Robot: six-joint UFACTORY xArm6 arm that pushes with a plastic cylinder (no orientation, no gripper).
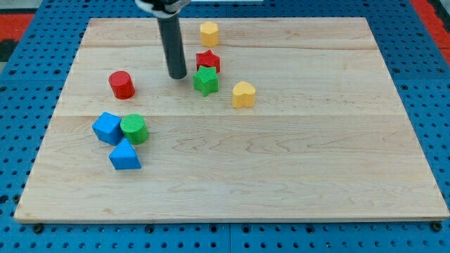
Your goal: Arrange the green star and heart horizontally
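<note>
In the camera view, my tip [177, 76] sits on the wooden board [295, 176], near the view's top. My arm has no gripper, only a dark rod, so there is nothing to open or close and it holds nothing.

The green star [205, 81] is just to the view's right of my tip, with a small gap between them. The red star [208, 61] is right above the green star, and they look like they touch. The yellow heart [243, 94] is to the view's right of the green star and a bit lower. A yellow block with flat sides [209, 33] sits higher up, near the top edge.

Far off on the view's left are a red round block [121, 84], a blue cube [107, 127], a green round block [133, 129] and a blue triangle-like block [125, 155]. They are well apart from my work.

I think the job is to get the green star and the yellow heart side by side in one flat row. The star is a little higher than the heart. So a good push would come from above the star and slide it down a bit, or from under the heart and slide it up.

I should push slowly and through the middle of the block, so it does not spin away. I must take care with the red star, because it could get dragged along
</note>
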